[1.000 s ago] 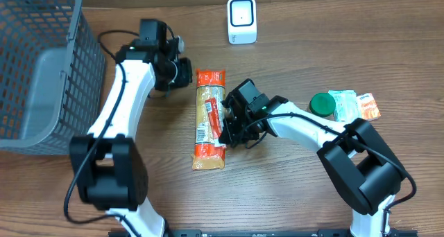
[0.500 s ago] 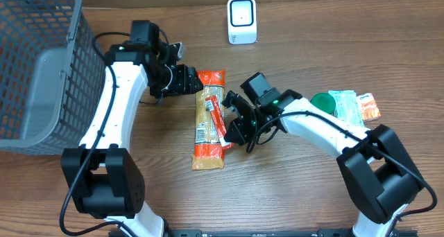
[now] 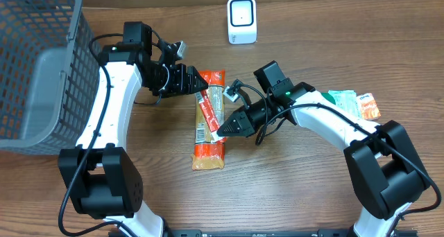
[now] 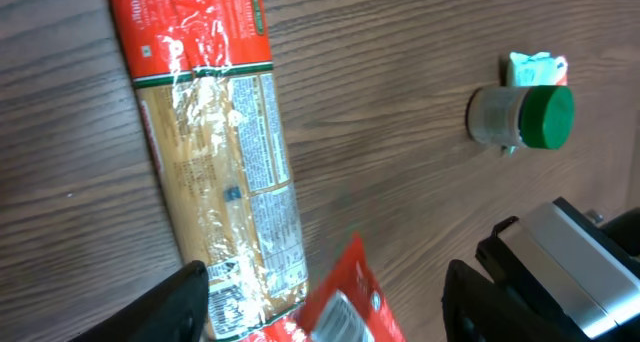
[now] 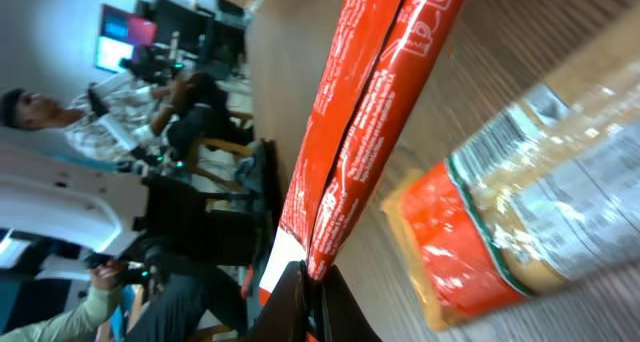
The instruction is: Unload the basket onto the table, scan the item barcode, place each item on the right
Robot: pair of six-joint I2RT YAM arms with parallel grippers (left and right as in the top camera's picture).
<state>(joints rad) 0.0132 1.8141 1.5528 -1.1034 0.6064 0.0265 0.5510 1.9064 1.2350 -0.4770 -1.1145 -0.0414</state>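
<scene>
Scanner point(image 3: 241, 20) overhead only; packet point(image 5: 365, 112) edge-on at right wrist

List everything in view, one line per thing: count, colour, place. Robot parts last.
table: one, brown wood, under everything
basket: one, grey, far left
scanner: one, white, far edge, centre
pasta pack: one, clear with red ends, flat mid-table
red sachet: one, red, held over the pasta pack
jar: one, green lid, right of the pasta pack
white-green packet: one, beside the jar
orange packet: one, far right
left end effector: one, black, open, near the sachet's upper end
right end effector: one, black, shut on the red sachet
</scene>
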